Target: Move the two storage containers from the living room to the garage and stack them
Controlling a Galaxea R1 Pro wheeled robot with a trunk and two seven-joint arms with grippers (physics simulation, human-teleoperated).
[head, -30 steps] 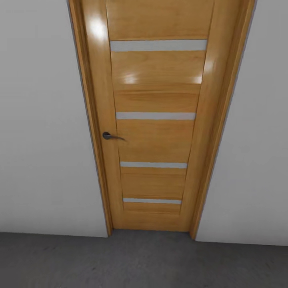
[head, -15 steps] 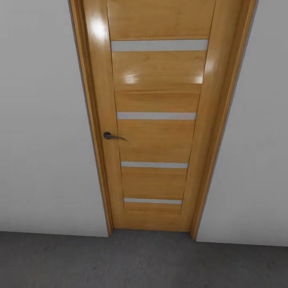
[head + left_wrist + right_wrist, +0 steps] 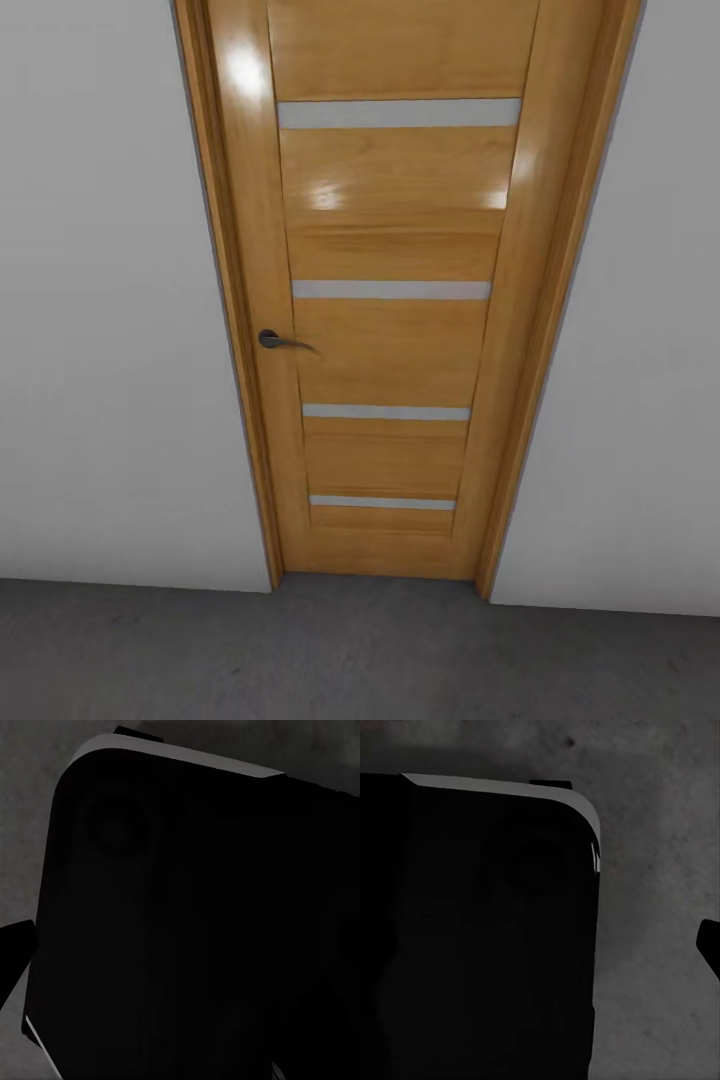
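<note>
Head view: dark grey concrete floor [image 3: 350, 655] nearest, running up to a white wall [image 3: 110, 350]. Set in it, a closed honey-wood door [image 3: 390, 340] with four pale horizontal strips and a dark lever handle [image 3: 280, 341] at left. Wrist views: black robot body [image 3: 195, 930] over grey concrete; finger state cannot be told.

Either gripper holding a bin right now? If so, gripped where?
Cannot be told. Both wrist views show a dark robot body over grey floor, a dark fingertip at the outer edge of each. The head view shows a closed wooden door.
</note>
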